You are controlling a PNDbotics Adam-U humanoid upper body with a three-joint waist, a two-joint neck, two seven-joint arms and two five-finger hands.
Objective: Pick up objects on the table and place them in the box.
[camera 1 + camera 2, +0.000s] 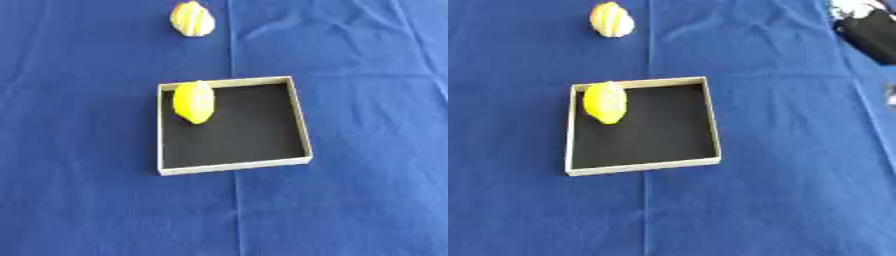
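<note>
A shallow rectangular box with pale walls and a black floor lies in the middle of the blue cloth. A yellow lemon-shaped fruit sits inside it, against the far left corner. A second fruit-shaped object, yellow with pale stripes, lies on the cloth beyond the box, near the far edge. A black and silver shape shows at the top right corner of the right eye view; it looks like my right arm or hand, and its form is unclear. My left hand is in neither view.
The blue tablecloth covers the whole table, with a crease running down the middle. A small grey patch shows at the right edge of the right eye view.
</note>
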